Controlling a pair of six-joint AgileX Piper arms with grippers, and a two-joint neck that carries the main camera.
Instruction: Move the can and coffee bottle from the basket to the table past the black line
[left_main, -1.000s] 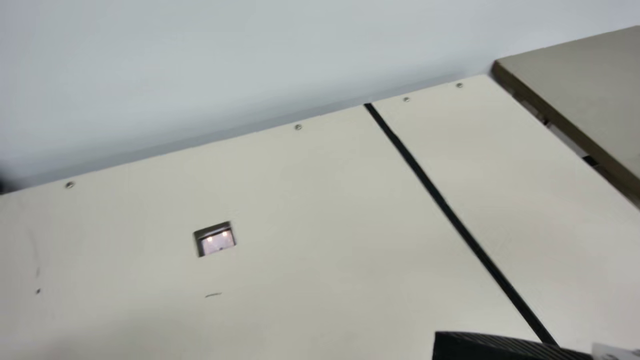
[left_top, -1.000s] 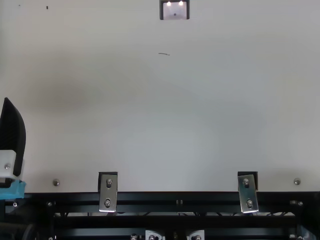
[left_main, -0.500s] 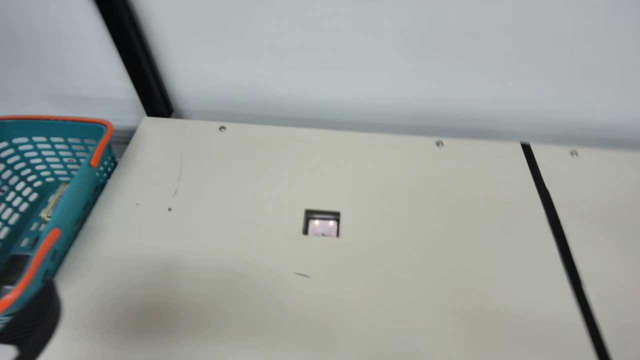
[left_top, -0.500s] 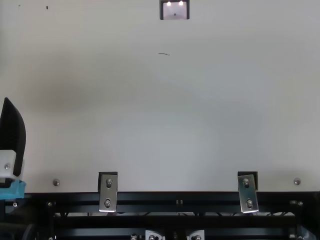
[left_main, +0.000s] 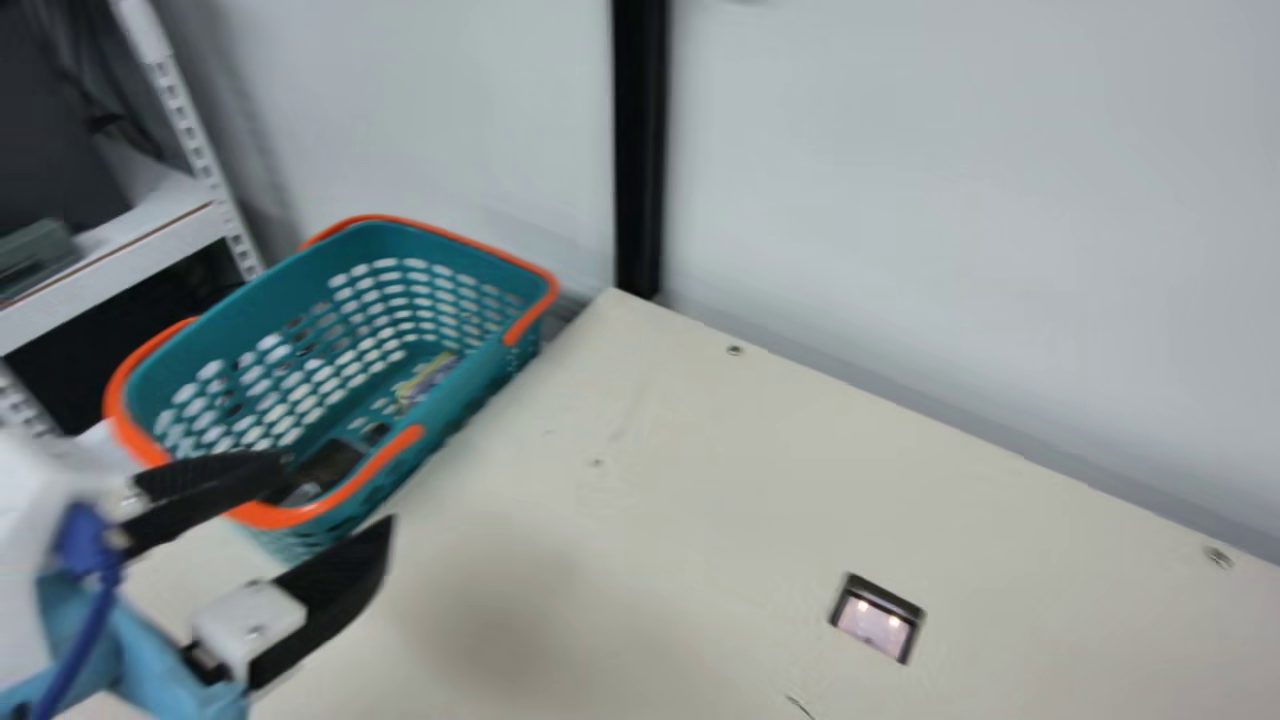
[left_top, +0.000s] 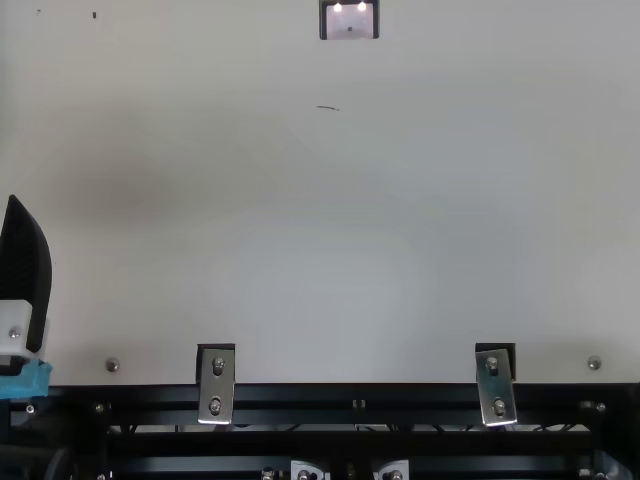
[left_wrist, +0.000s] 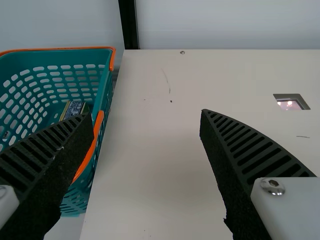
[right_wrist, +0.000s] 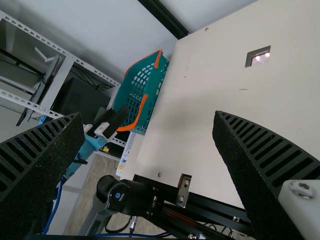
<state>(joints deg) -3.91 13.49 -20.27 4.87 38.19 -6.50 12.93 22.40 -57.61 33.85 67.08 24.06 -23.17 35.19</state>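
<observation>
Two items noted in basket (left_main: 475, 385)

The right gripper (right_wrist: 147, 114) stands wide open, nothing between its fingers. The left gripper (left_main: 325, 495) is likewise spread wide, grips nothing, and sits near the basket. The basket stands beside the left edge of the cream table (left_main: 700, 520). Inside, a dark item (left_main: 330, 465) lies toward the near end, a yellow-edged item (left_wrist: 74, 109) farther back; which is the can or coffee bottle, I cannot tell

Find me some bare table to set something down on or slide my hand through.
The table is bare between the basket and the square cutout, and, in the top view, between that cutout and the metal brackets. It looks crowded at the table's left edge, where the left tool hangs near the basket.
</observation>
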